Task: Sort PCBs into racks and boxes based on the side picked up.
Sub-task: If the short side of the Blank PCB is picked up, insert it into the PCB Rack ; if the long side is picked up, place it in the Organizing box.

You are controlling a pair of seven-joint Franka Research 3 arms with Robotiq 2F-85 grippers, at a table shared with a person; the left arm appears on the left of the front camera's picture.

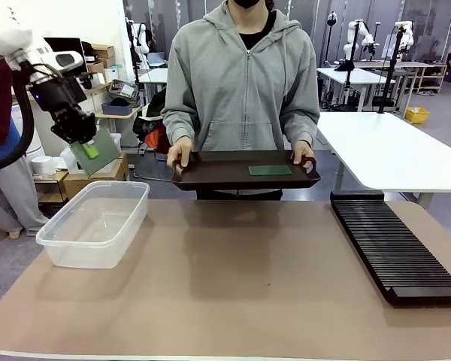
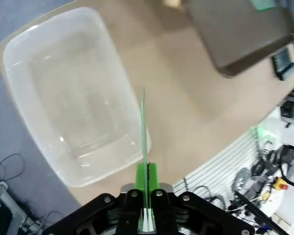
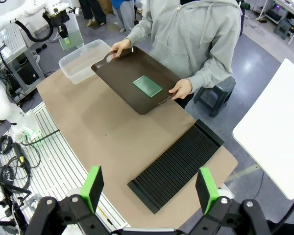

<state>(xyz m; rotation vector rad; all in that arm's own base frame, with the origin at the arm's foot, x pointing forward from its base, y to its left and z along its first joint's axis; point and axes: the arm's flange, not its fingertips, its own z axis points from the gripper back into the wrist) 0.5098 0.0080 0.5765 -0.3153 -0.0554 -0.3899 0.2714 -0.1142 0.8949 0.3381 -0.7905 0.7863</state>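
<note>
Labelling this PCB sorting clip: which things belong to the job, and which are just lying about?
Job: PCB pinched in the left fingers; second PCB on the brown tray the person holds; clear tub; black slotted rack.
Lying about: white side table; cardboard boxes; yellow bin.

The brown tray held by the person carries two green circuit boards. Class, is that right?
Not quite: the brown tray held by the person carries one green circuit board, not two. The right wrist view shows it plainly.
</note>
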